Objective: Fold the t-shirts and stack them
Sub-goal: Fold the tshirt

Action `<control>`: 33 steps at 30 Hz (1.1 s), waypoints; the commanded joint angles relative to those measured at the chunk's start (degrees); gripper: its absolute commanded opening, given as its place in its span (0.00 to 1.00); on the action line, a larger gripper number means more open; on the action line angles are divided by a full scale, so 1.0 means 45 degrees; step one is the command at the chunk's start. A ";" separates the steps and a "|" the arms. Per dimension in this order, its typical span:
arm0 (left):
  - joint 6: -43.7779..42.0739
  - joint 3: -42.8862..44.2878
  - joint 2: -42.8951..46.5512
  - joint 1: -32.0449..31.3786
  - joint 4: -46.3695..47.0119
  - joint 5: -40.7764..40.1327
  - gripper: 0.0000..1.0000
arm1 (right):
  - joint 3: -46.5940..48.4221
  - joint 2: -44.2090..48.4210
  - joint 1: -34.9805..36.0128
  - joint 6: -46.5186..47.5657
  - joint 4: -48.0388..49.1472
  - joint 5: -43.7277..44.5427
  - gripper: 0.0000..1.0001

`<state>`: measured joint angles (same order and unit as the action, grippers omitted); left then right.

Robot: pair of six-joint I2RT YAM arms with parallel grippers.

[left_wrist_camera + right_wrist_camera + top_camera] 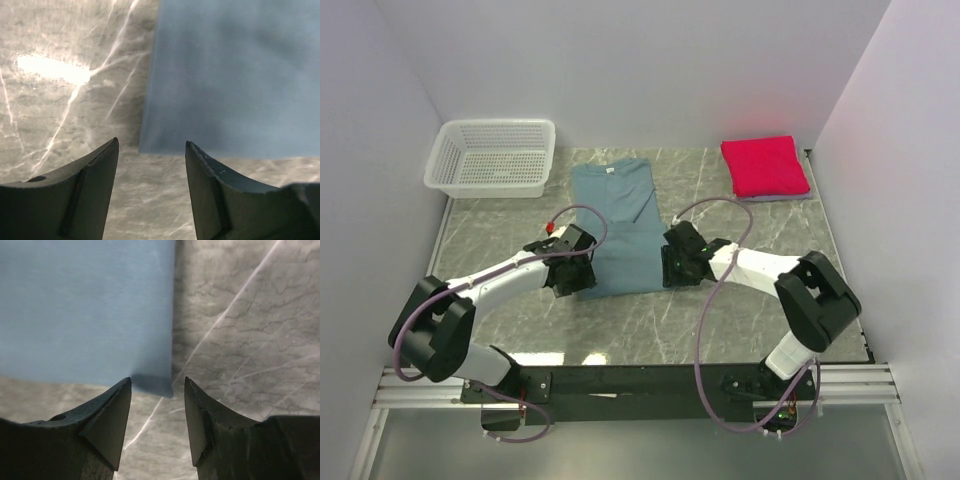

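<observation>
The teal-blue t-shirt lies flat in the middle of the table, folded into a long strip with its collar at the far end. My left gripper is open and empty just off the shirt's near left corner. My right gripper is open and empty just off the near right corner. The crimson-pink t-shirt lies folded at the far right on top of a thin pale lavender one, of which only an edge shows.
A white plastic mesh basket stands at the far left corner. The grey marble tabletop is walled in by white panels on three sides. Cables loop above both arms.
</observation>
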<state>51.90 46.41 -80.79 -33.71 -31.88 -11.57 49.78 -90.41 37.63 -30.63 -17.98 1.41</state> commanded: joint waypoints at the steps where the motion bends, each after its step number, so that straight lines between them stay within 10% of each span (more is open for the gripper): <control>1: -0.0322 0.0584 -0.0190 -0.0086 -0.0338 -0.0378 0.61 | 0.0675 -0.0747 0.0446 -0.0243 -0.0848 0.1053 0.53; 9: -0.0517 0.0506 -0.0464 -0.0184 -0.0630 -0.0280 0.62 | 0.1048 -0.1744 0.1189 -0.0731 -0.2098 0.2108 0.44; 19: -0.0518 0.0584 -0.0913 -0.0476 -0.0709 0.0072 0.61 | 0.0539 -0.1881 0.1404 -0.0928 -0.1923 0.1991 0.05; 33: -0.0225 0.0721 -0.1419 -0.0555 -0.0397 0.0091 0.54 | 0.0344 -0.1842 0.1424 -0.0556 -0.1689 0.1855 0.01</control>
<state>50.41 47.99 -86.52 -35.97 -34.74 -11.46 54.30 -96.47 43.59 -34.33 -21.74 9.39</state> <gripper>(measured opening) 0.534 0.104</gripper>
